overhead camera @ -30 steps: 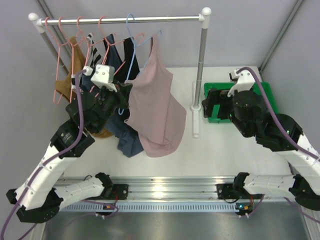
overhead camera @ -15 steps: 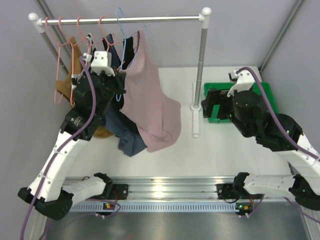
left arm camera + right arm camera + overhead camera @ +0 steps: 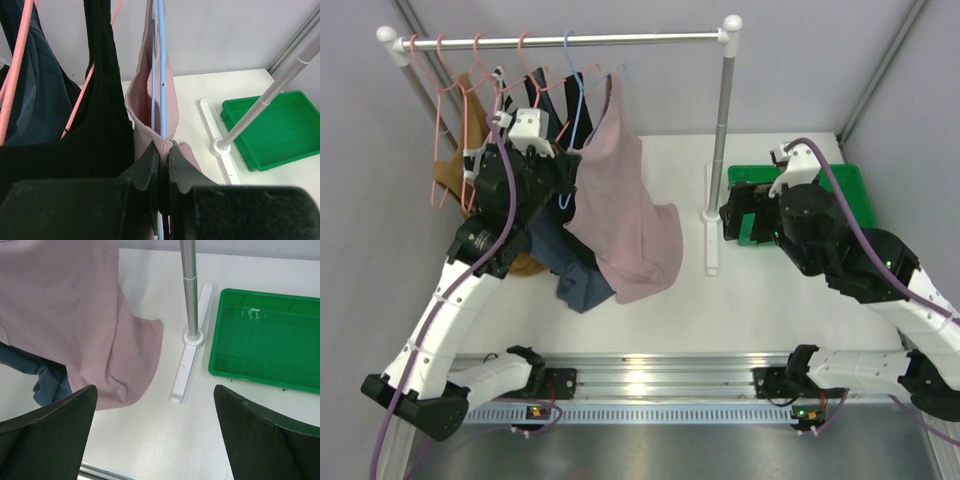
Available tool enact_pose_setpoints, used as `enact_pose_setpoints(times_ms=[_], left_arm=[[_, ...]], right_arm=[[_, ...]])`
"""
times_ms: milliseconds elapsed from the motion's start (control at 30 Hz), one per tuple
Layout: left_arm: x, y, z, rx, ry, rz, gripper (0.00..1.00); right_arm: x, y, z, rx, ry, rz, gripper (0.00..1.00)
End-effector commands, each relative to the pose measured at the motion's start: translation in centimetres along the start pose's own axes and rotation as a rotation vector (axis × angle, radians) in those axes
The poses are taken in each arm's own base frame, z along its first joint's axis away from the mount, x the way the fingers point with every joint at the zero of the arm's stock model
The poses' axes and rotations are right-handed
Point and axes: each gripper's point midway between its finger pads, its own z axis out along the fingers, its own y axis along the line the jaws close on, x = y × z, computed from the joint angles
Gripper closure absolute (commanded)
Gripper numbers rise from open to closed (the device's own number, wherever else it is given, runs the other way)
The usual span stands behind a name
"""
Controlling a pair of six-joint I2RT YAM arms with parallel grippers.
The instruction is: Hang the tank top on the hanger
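Observation:
The mauve-pink tank top (image 3: 625,200) hangs on the light-blue hanger (image 3: 577,105); its hem rests on the table. The hanger's hook is up at the rail (image 3: 620,39), right of the pink hangers; I cannot tell whether it rests on the rail. My left gripper (image 3: 568,185) is shut on the hanger's lower wire and a fold of the top. In the left wrist view the closed gripper (image 3: 162,146) pinches the blue hanger wire (image 3: 161,75) and the tank top's pink fabric (image 3: 142,100). My right gripper (image 3: 732,215) is open and empty beside the rack's pole. In the right wrist view the gripper (image 3: 155,430) is open above the table, with the top (image 3: 65,305) at the left.
Several pink hangers (image 3: 480,60) on the rail carry a brown garment (image 3: 445,180), a black top (image 3: 100,100) and a navy top (image 3: 570,270). The rack's right pole (image 3: 723,120) stands on a white foot (image 3: 187,360). A green tray (image 3: 850,185) lies at the right.
My left arm swung the hanger and top left and down. It then brought the hook down level with the rail. My right arm shifted slightly left.

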Motion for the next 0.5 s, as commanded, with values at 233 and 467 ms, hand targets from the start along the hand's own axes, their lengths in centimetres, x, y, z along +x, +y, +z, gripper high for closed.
enact_pose_setpoints(times_ms=[233, 467], left_arm=[[-1.75, 0.10, -1.56, -0.002, -0.078, -0.045, 0.83], [-2.32, 0.16, -2.14, -0.005, -0.090, -0.042, 0.62]], right_arm=[[-0.52, 1.07, -0.01, -0.044, -0.027, 0.027, 0.00], [-0.51, 1.18, 0.00, -0.052, -0.030, 0.027, 0.00]])
